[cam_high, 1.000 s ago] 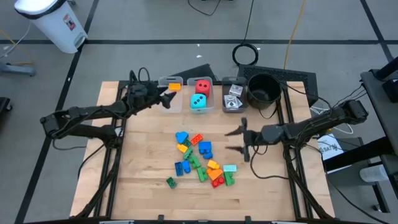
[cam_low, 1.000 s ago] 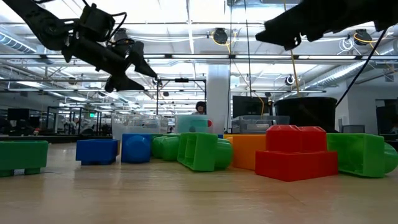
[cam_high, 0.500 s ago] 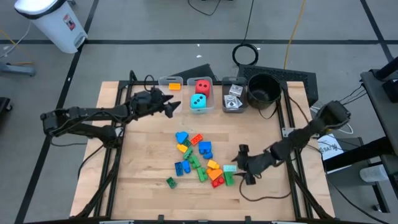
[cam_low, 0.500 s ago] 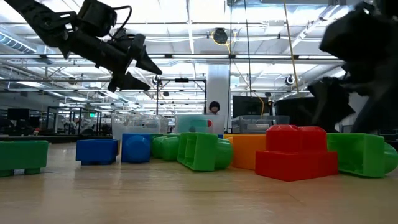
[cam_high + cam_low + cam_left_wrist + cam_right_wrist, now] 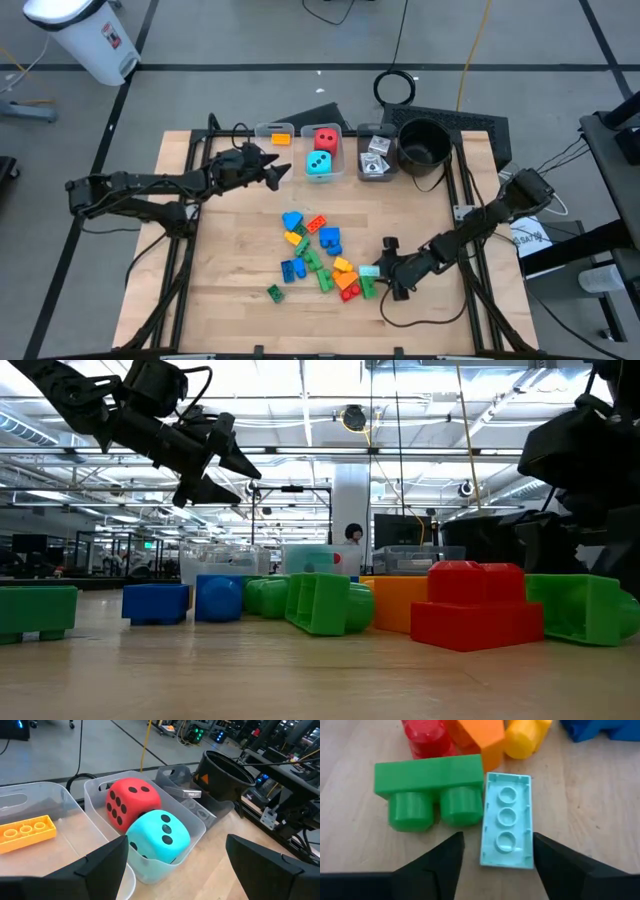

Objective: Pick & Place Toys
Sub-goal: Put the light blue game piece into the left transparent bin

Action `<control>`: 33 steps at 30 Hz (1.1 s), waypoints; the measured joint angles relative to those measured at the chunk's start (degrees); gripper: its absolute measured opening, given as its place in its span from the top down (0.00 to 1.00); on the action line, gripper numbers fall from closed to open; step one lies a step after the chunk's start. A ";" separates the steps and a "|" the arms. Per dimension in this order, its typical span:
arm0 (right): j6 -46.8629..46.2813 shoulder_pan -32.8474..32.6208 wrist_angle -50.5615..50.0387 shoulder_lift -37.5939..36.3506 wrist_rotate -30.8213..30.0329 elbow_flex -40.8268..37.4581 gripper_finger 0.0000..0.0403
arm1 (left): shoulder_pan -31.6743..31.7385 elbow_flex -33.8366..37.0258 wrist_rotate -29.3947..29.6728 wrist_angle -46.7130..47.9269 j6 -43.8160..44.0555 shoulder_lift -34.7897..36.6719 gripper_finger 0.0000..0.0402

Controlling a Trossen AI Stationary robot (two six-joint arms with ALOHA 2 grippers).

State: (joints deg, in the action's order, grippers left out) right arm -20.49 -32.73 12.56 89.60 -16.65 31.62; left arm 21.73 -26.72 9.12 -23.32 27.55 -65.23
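A pile of small bricks (image 5: 318, 250) in blue, green, orange, red and yellow lies mid-table. My right gripper (image 5: 385, 270) is low at the pile's right side and open. Its fingers (image 5: 445, 857) stand on either side of a pale teal brick (image 5: 506, 820) lying studs-down on the wood, next to a green brick (image 5: 430, 787). My left gripper (image 5: 283, 172) is open and empty above the table, just in front of the clear bins. It faces the red die (image 5: 131, 802) and teal die (image 5: 160, 837) in the middle bin (image 5: 202, 827).
Three clear bins stand in a row at the far edge. The left bin holds an orange brick (image 5: 281, 139), the middle bin the dice, the right bin (image 5: 375, 155) small cards. A round black pot (image 5: 424, 143) stands to their right. Bare wood lies around the pile.
My right gripper has gone from above the table's middle right toward the near edge and down to the pile's right side, ending around the pale teal brick. My left gripper has drawn back a little from the left bin toward the near edge. No brick has moved.
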 joint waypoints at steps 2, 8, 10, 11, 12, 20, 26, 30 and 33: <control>0.70 0.17 -0.29 -0.36 0.19 0.00 0.53 | -0.14 0.00 0.03 -0.01 0.00 0.00 0.15; 4.92 2.48 -2.64 -3.14 0.58 -0.08 0.74 | -0.24 0.00 0.00 -0.55 -0.25 0.00 0.15; 6.43 3.96 -3.72 -5.24 0.11 -0.22 0.74 | -0.24 0.00 0.00 -0.78 -0.48 0.00 0.15; 7.06 4.76 -3.80 -6.33 -0.01 -0.22 0.74 | -0.24 0.00 0.00 -0.79 -0.68 0.00 0.15; 7.97 5.53 -4.13 -7.71 -0.24 -0.20 0.74 | -0.24 0.00 0.00 -0.80 -0.70 0.00 0.15; 24.64 11.41 -1.03 -17.24 -13.34 -0.17 0.74 | -1.74 0.00 -0.10 -2.14 -0.79 -0.07 0.15; 39.91 18.30 10.75 -16.11 -14.98 -0.08 0.74 | -5.72 0.00 -0.85 -12.67 -0.37 -4.54 0.15; 46.29 22.67 16.28 -13.53 -15.05 -0.13 0.74 | -7.60 0.00 -7.62 -23.64 -0.49 -9.95 0.15; 49.12 25.25 20.24 -11.57 -15.08 -0.11 0.74 | -8.83 -0.02 -10.31 -30.69 -0.28 -13.76 0.15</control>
State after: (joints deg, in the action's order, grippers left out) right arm 28.63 -7.48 32.79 78.03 -31.74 31.51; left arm 12.91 -26.74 -1.19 -54.01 27.27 -79.00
